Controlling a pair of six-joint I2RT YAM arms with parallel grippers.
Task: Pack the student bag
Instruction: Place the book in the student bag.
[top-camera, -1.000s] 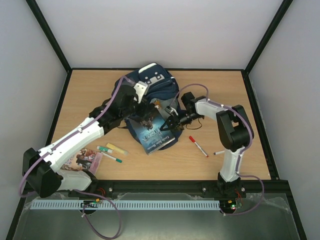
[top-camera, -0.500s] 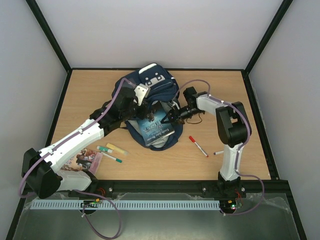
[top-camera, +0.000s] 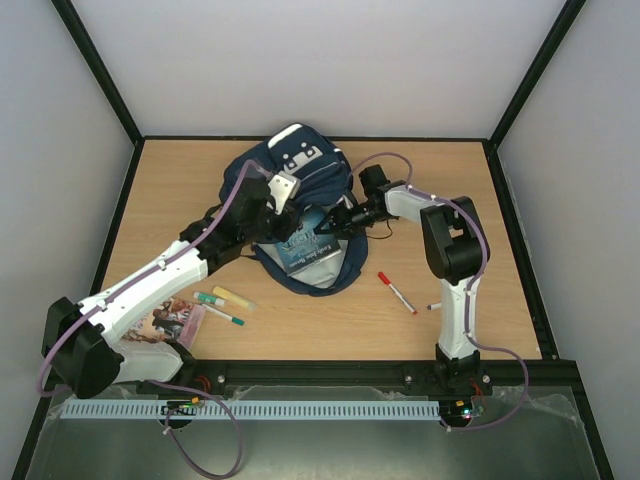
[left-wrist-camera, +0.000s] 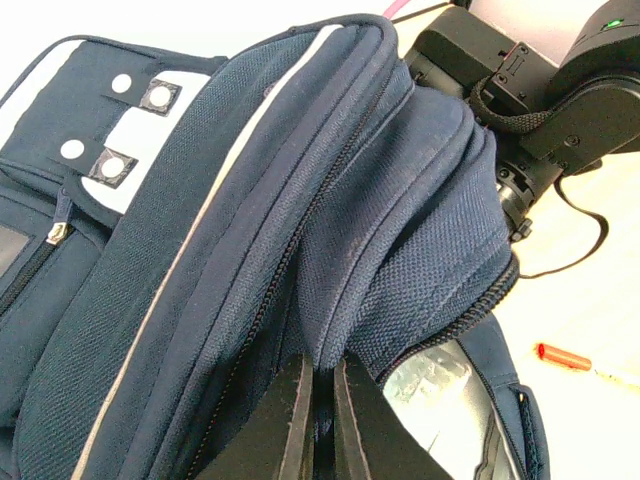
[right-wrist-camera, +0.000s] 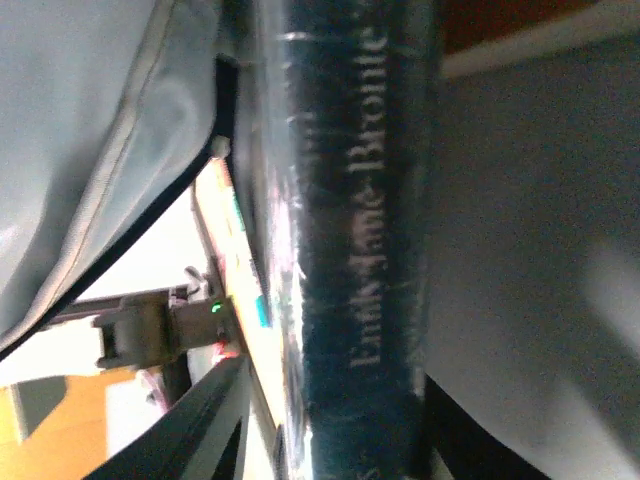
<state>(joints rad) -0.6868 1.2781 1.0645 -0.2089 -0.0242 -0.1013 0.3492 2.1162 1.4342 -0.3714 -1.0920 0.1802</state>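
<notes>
Wooden bench (top-camera: 180, 190), white walls (top-camera: 300, 60), black frame (top-camera: 97, 70). Left pincer (left-wrist-camera: 318, 420) pinched shut on student bag (left-wrist-camera: 200, 250). Right pincer (top-camera: 327, 228) straddles book (top-camera: 305, 252), grip unclear.

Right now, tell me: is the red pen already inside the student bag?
No, the red pen lies on the table, outside the student bag.

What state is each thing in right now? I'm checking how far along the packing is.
student bag: open, its edge pinched up.
book: closed, partly inside the student bag.
left end effector: shut on the student bag's fabric.
right end effector: around the book, grip unclear.
red pen: unpacked, lying beside the student bag.
</notes>
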